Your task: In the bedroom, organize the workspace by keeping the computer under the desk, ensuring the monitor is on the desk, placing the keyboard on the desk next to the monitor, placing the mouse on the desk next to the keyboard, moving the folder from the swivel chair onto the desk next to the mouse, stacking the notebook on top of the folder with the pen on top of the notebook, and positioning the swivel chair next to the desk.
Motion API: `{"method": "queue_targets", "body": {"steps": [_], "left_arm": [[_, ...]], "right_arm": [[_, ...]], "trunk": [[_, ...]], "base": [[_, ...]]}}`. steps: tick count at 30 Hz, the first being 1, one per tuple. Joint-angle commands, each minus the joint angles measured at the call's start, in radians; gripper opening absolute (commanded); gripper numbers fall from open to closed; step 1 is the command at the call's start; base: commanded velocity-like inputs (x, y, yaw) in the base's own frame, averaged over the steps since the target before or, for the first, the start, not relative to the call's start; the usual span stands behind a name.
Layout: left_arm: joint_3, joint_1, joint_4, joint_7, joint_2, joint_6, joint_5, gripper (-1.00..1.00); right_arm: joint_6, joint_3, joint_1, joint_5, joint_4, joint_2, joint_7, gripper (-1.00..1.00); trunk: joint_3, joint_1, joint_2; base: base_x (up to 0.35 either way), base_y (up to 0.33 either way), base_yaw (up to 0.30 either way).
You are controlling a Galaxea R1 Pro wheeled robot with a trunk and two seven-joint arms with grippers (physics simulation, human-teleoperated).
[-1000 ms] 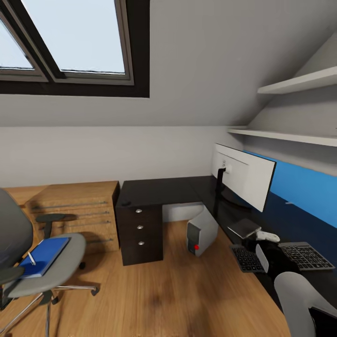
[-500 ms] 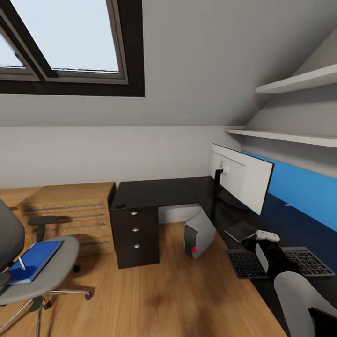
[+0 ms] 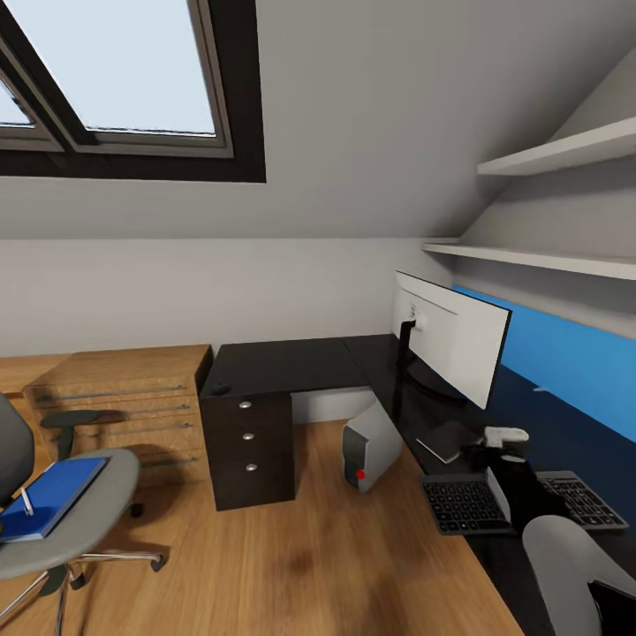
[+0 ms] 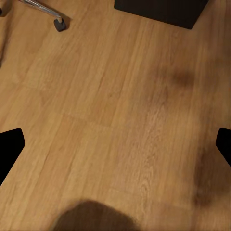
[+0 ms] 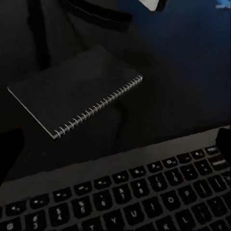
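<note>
Risk: right arm hanging low over keyboard [image 3: 521,502] at lower right of head frame; careless sweep likely shoving keyboard or notebook [image 5: 77,89] off desk [image 3: 291,364].

Risk: pen [image 3: 26,502] lying loose on folder [image 3: 49,496], lower left; chair [image 3: 62,521] rolling on casters likely spilling both.

Right claw: tips just showing at frame edges in right wrist view, apparently spread, gripping nothing; keyboard directly beneath, notebook just beyond.

Left claw: tips wide apart, empty, over wood floor [image 4: 115,125]; folder well apart.

Monitor [image 3: 452,346] standing on desk; computer [image 3: 369,443] upright under desk.
</note>
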Motion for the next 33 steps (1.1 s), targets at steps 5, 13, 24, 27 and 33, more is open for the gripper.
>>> {"method": "queue_targets", "body": {"steps": [5,13,24,27,33], "left_arm": [[-0.003,0.000,-0.008,0.004,0.000,0.001,0.007,1.00],[-0.003,0.000,-0.085,0.010,-0.001,0.002,0.009,1.00],[0.002,0.000,-0.427,0.096,-0.030,0.467,0.065,1.00],[0.003,0.000,-0.516,0.141,-0.072,0.559,0.099,1.00],[-0.001,-0.001,-0.568,0.220,-0.141,0.614,0.121,1.00]], "right_arm": [[-0.081,-0.008,0.000,0.093,0.051,-0.133,0.380,1.00],[-0.012,-0.011,0.000,0.106,0.016,-0.173,0.470,1.00],[0.030,-0.015,0.000,0.107,0.007,-0.171,0.469,1.00],[0.051,-0.015,0.000,0.107,0.008,-0.170,0.469,1.00],[0.087,-0.015,0.000,0.107,0.009,-0.170,0.468,1.00]], "trunk": [[-0.001,0.000,-0.001],[-0.001,0.000,-0.001],[-0.004,0.004,-0.008],[-0.014,0.015,-0.029],[-0.032,0.038,-0.071]], "base": [[0.002,-0.002,0.000],[0.000,0.000,0.000],[0.000,0.000,0.000],[0.000,0.000,0.000],[0.000,0.000,0.000]]}}
